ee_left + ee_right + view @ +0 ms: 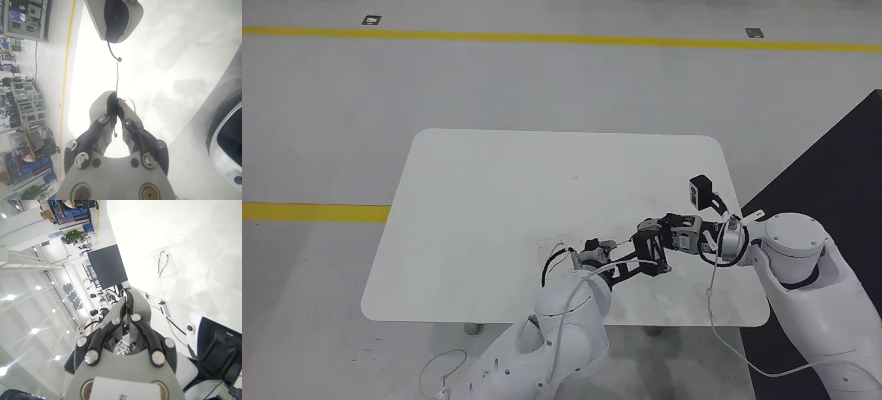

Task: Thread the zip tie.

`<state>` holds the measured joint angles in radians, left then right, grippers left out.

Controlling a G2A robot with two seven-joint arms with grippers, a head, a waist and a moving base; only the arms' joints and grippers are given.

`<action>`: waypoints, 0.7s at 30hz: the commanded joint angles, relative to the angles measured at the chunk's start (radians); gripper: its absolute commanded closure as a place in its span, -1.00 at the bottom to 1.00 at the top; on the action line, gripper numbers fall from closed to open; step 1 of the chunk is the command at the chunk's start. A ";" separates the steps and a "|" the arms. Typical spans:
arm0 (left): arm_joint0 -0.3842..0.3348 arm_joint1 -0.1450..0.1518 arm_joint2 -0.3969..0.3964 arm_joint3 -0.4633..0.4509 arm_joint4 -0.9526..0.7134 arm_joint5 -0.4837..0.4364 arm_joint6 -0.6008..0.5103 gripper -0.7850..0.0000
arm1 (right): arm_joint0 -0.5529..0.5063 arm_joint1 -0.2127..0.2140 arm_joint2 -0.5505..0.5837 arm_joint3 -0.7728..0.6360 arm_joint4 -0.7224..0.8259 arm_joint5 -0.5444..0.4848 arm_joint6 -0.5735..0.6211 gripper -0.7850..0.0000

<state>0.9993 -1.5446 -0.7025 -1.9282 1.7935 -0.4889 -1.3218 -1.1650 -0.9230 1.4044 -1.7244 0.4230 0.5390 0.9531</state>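
Left wrist view: left jaws pinch the zip tie (117, 81); its thin black tail juts past their tips, ending just beside the square head (119, 59) that hangs from the right jaws, which are clamped on its strap.
Right wrist view: two loose ties (163, 264) lie on the surface (198, 234), well beyond the right jaws.

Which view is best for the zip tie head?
Left wrist view: the head hangs clear below the right gripper, next to the tip of the tail held by the left gripper. Top view: too small to tell. Right wrist view: hidden by its fingers.
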 commanded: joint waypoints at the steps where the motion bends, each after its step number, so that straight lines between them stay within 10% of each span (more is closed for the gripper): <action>1: 0.002 -0.001 0.000 -0.006 0.005 -0.003 0.002 1.00 | 0.000 0.000 0.000 0.000 0.000 0.000 0.000 1.00; 21: 0.102 0.025 -0.247 -0.015 -0.065 0.012 0.036 1.00 | -0.100 0.019 0.092 -0.084 0.101 -0.168 0.165 1.00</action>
<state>1.1016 -1.5197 -0.9494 -1.9451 1.7286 -0.4793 -1.2870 -1.2646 -0.9041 1.4903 -1.8087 0.5309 0.3709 1.1473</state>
